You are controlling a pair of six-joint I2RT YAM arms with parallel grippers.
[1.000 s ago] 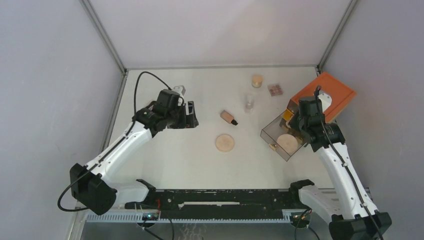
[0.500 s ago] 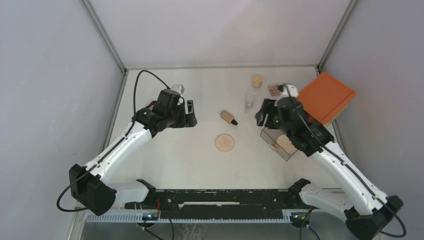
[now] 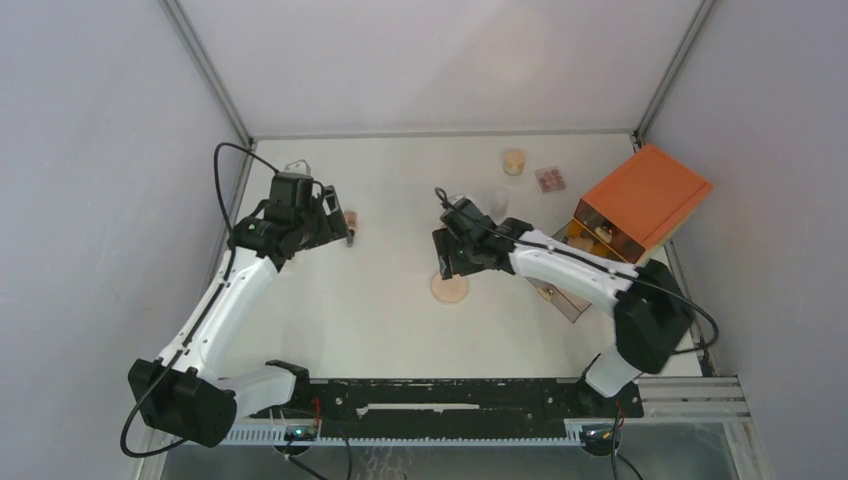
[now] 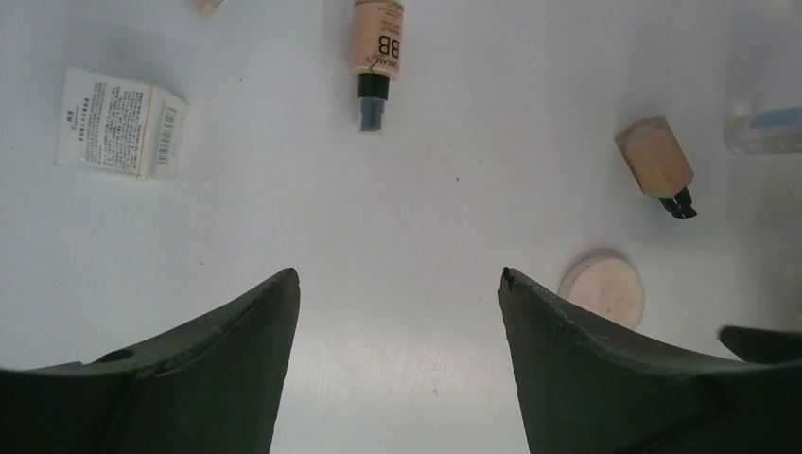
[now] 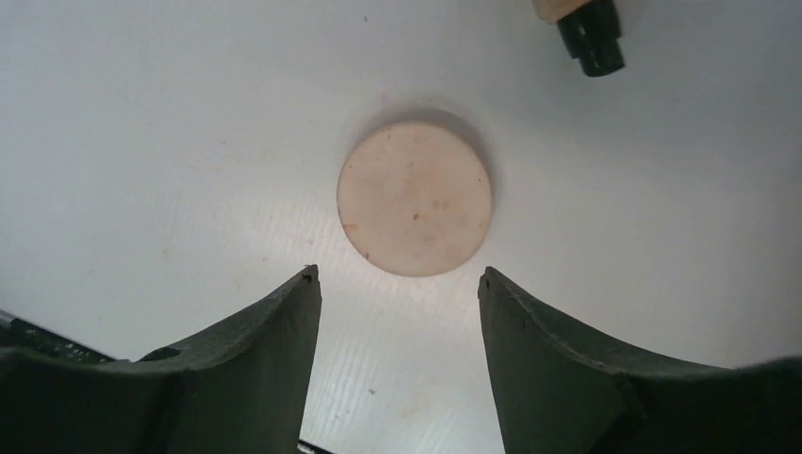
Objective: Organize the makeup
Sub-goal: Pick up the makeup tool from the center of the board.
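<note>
Two arms work over a white table [image 3: 380,320] strewn with makeup, eight loose pieces in all. The right gripper [image 5: 397,271] hovers near the table's centre, its two fingers spread wide and holding nothing, with one round tan disc [image 5: 415,197] lying flat on the surface just ahead of the fingertips. At the disc's 1 o'clock in the right wrist view, the black cap of one peach bottle [image 4: 654,159] pokes into frame; the bottle lies on its side, apart from the disc. The left gripper [image 4: 397,272] hangs toward 10 o'clock on the table, its jaws likewise parted and empty. In the left wrist view, one peach tube [image 4: 376,38] marked "BB" lies at 12 o'clock, black cap pointing back toward the fingers, and one white printed carton [image 4: 120,123] rests at 10 o'clock, well apart from the tube. Toward the table's 1 o'clock sit one small round tan pot [image 3: 514,160], one small palette [image 3: 549,179] just beside it, and one small clear bottle [image 3: 497,200] nearer the centre, partly behind the right arm. One orange-topped box [image 3: 645,190] of clear drawers stands at the 2 o'clock edge.
</note>
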